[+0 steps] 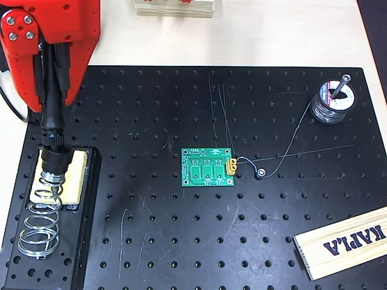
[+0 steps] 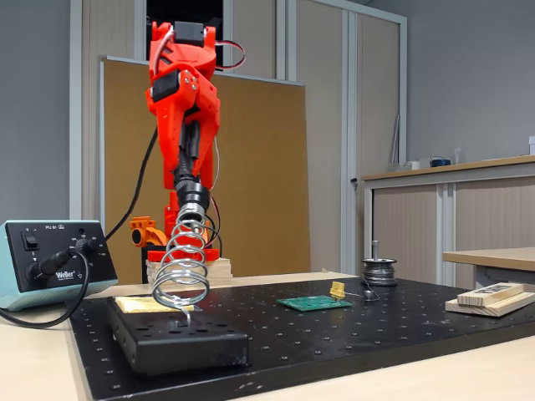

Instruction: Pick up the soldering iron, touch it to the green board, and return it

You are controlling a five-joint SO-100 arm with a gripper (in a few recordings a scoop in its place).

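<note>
The pale wooden desk [image 1: 254,36] carries a wide black perforated board [image 1: 242,241], and most of that plate lies bare, so I have plenty of open room across its middle. My red pincer [image 1: 51,106] is clamped on the long slim black soldering iron [image 1: 53,130], whose front end sits in the mouth of the coiled silver spring stand [image 1: 41,220] at the plate's left edge in the overhead view. In the fixed view the iron [image 2: 191,180] hangs steeply over the coil [image 2: 184,271].

The main risk, as I judge it, is the tip catching a turn of the spring if I tilt while it is inside; that could drag the black stand base [image 1: 81,241] or twist the iron in my grip. The black cord running to the grey-blue soldering station [image 2: 54,259] could also tug me sideways on a long reach.

The small square green circuit board [image 1: 208,167] lies flat near the plate's centre, well apart from the stand. It looks light and unfixed, so a hard touch could push it. Thin solder wire [image 1: 290,145] runs from the spool [image 1: 331,103] to the board's yellow connector [image 1: 231,165], and I could snag it by approaching from the right. The yellow sponge [image 1: 75,175] sits just beside the coil. The wooden block marked KAPLA [image 1: 344,241] lies well clear at the lower right.
</note>
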